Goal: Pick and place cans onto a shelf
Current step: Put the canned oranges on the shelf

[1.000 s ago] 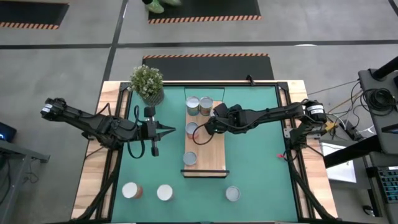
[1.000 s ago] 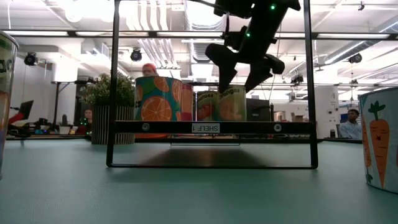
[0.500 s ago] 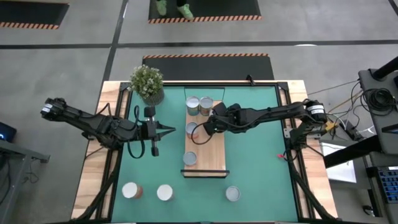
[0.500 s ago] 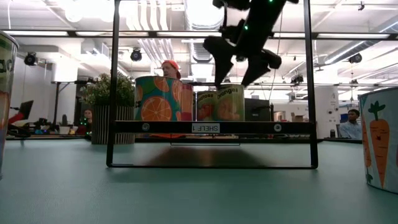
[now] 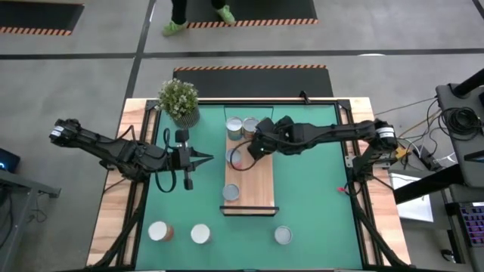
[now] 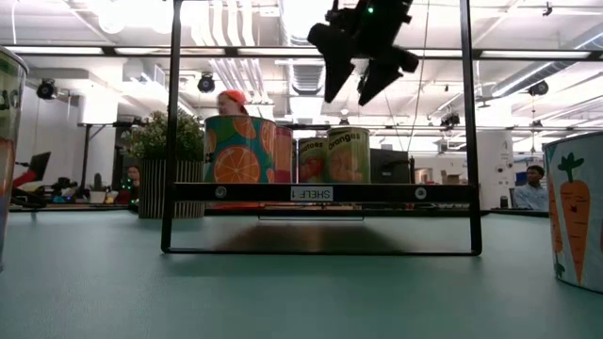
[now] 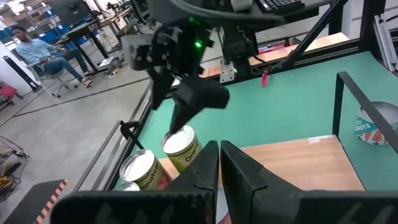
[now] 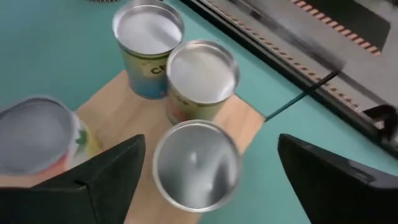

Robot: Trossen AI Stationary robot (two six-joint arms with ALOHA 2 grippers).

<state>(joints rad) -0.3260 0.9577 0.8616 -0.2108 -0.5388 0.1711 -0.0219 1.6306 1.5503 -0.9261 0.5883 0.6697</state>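
The light-wood shelf (image 5: 257, 189) is raised above the green mat; in the low view it is the dark bar (image 6: 396, 193) labelled SHELF 1. Several cans stand on it: three at its far end (image 8: 148, 28) (image 8: 202, 71) (image 8: 196, 165), one farther along (image 5: 233, 156) and one near its near end (image 5: 231, 193). Three more cans (image 5: 159, 231) (image 5: 200, 233) (image 5: 283, 236) stand on the mat near the front. My right gripper (image 5: 253, 147) (image 6: 349, 92) hangs open above the far-end cans, touching nothing. My left gripper (image 5: 208, 158) is shut and empty, left of the shelf.
A potted green plant (image 5: 179, 100) stands at the mat's far left corner. A black frame (image 6: 170, 122) rises around the shelf. A carrot-label can (image 6: 577, 207) stands close at the low view's right. A person's feet (image 5: 197, 15) show beyond the table.
My right gripper has risen straight up from the can at the shelf's far end, staying open, and has drifted a little toward the table's far edge. The cans have stayed where they were.
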